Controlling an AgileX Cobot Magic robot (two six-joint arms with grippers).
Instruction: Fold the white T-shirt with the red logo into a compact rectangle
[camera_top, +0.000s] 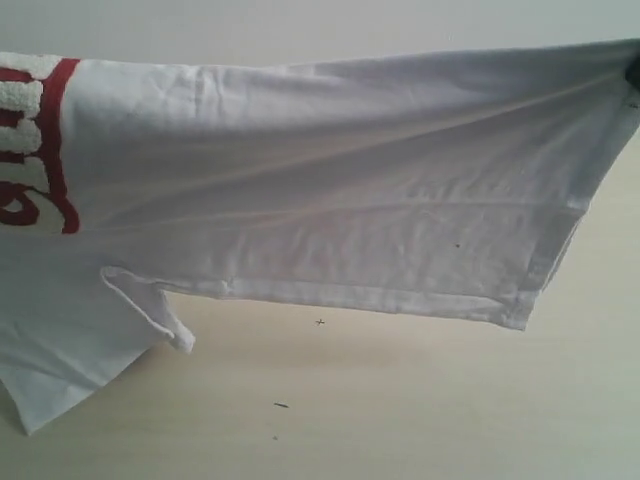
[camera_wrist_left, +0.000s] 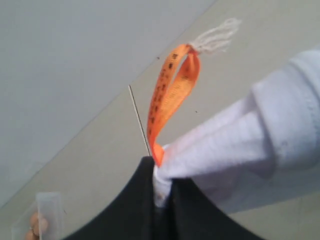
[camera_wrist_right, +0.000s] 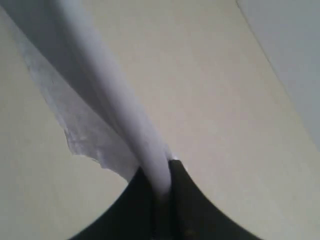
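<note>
The left end effector (camera_wrist_left: 162, 192) is closed on the white T-shirt (camera_top: 330, 190), a bunched white fold being pinched between its black fingers (camera_wrist_left: 125, 210). Right beside that pinch an orange tag (camera_wrist_left: 172, 90) is seen looping outward from the T-shirt. At the T-shirt's left end the red logo (camera_top: 62, 150) is partly shown, cut off by the edge of the exterior view. The T-shirt is held stretched out, with the pale bench (camera_top: 400, 410) lying beneath it. Whether its low left corner touches the bench cannot be told. A stitched hem (camera_top: 400, 298) is seen along the T-shirt's lower edge. At the T-shirt's upper right corner the right end effector (camera_wrist_right: 162, 180) is clamped on a narrow fold.
</note>
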